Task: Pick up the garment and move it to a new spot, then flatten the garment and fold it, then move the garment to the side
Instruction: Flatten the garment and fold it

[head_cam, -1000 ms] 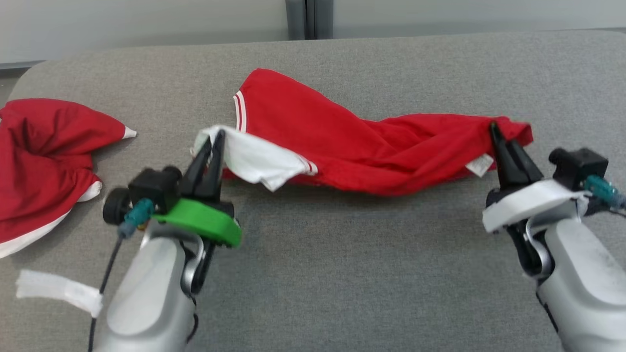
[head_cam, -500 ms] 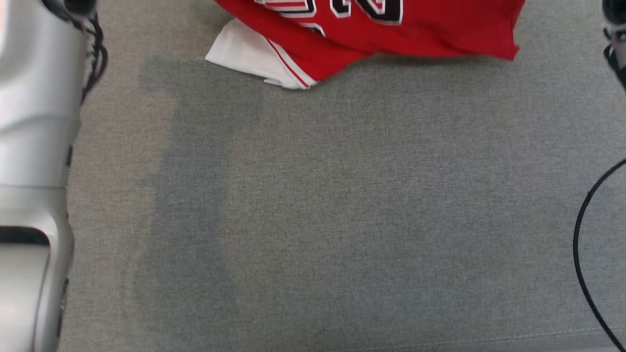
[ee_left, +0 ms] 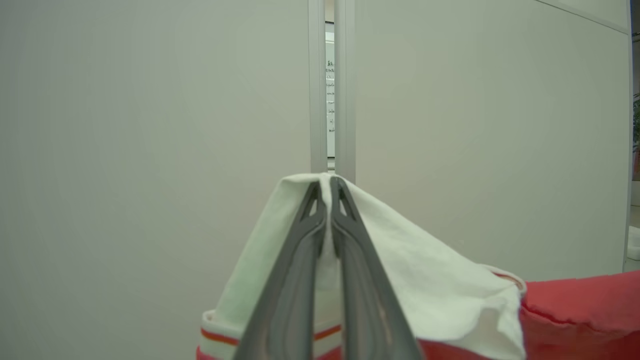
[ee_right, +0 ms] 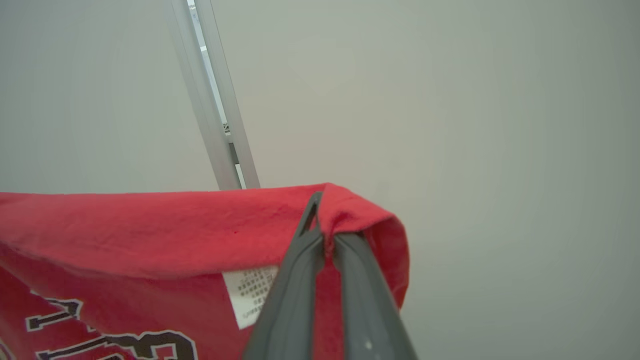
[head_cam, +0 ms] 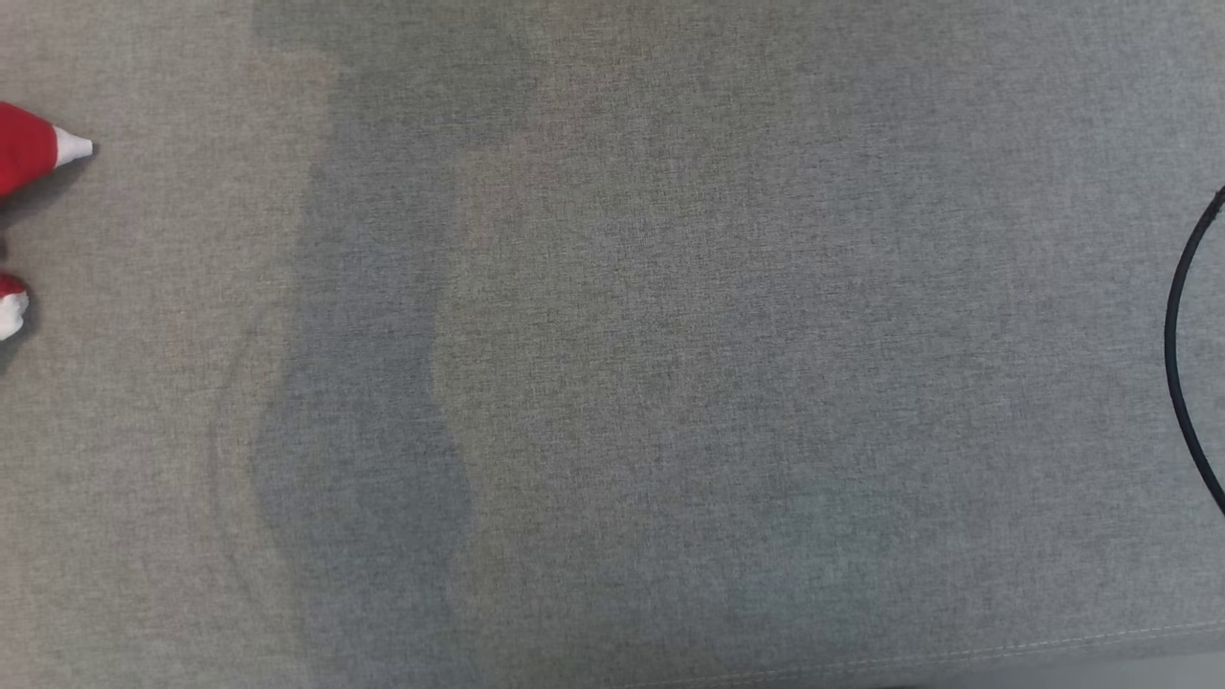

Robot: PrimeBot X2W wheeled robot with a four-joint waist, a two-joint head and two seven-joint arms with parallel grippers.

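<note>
The garment is a red jersey with a white sleeve (ee_left: pixel 410 260) and black-and-white lettering (ee_right: pixel 115 345). It hangs in the air in front of a pale wall. In the left wrist view my left gripper (ee_left: pixel 325 182) is shut on the top fold of the white sleeve, and the red body (ee_left: pixel 580 310) trails off to the right. In the right wrist view my right gripper (ee_right: pixel 325 220) is shut on a red edge of the garment (ee_right: pixel 150 230), beside a white care label (ee_right: pixel 250 292).
The head view looks down on the grey fabric surface (head_cam: pixel 612 383), with a soft shadow on its left half. Tips of another red and white cloth (head_cam: pixel 29 151) poke in at the left edge. A black cable (head_cam: pixel 1175 344) curves along the right edge. A metal post (ee_left: pixel 330 100) splits the wall.
The head camera has tilted down. The garment lay on the surface a second ago, then hung at the top edge, and has now left the head view with both arms.
</note>
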